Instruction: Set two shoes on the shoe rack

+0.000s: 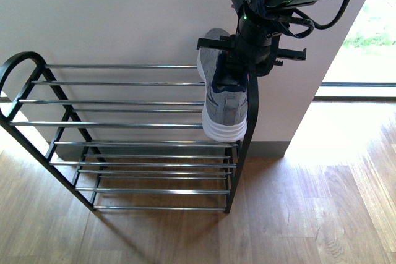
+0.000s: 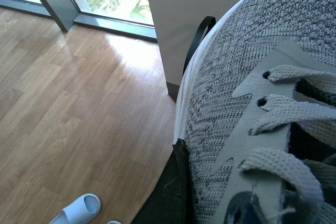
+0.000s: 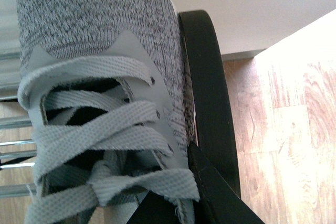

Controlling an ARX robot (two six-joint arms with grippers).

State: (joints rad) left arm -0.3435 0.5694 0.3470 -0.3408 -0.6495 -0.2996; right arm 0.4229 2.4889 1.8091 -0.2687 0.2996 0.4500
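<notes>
You see the sneaker (image 2: 247, 77) close up, laces showing; a slide (image 2: 79, 211) lies well apart on the floor (image 2: 79, 103).

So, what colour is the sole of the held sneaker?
White: the sole of the grey knit sneaker shows best in the front view.

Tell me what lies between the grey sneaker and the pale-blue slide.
Only bare wood floor, seen in the left wrist view, between the grey sneaker and the pale-blue slide; a dark part hugs the sneaker's edge.
</notes>
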